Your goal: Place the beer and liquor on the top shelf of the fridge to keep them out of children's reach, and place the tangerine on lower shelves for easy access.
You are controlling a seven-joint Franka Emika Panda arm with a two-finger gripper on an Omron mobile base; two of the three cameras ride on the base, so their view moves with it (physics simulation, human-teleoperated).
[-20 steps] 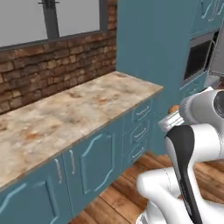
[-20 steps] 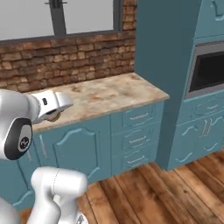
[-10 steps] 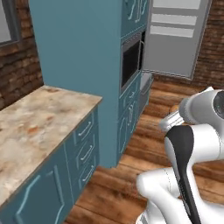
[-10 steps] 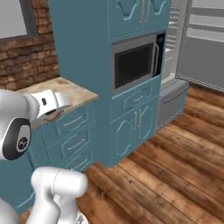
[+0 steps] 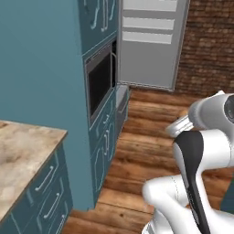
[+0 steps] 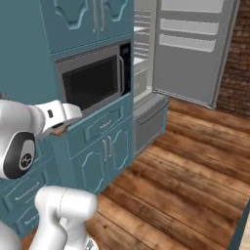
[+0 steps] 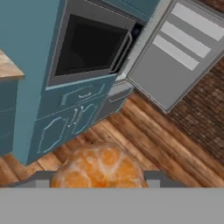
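Observation:
The tangerine [image 7: 100, 168], round and orange, sits between my gripper's [image 7: 99, 178] two dark fingertips at the bottom of the hand view, and the gripper is shut on it. The grey fridge [image 6: 146, 97] stands ahead to the right with its door [image 6: 193, 53] swung wide open. Wire rack shelves [image 6: 140, 59] show inside it, and I cannot tell which one is the top shelf. The same open door [image 5: 151, 45] appears far ahead in the left base view. The beer and the liquor are out of view.
A black microwave [image 6: 90, 80] is built into the tall teal cabinet column [image 5: 50, 77] left of the fridge, with drawers and doors [image 6: 105, 146] below it. A speckled stone counter [image 5: 18, 151] ends at near left. Wooden floor [image 6: 185, 166] stretches toward a brick wall [image 5: 205, 45].
The whole picture has swung right with the base: the counter, brick wall and window have slid away left, and the microwave column and open fridge have come into view.

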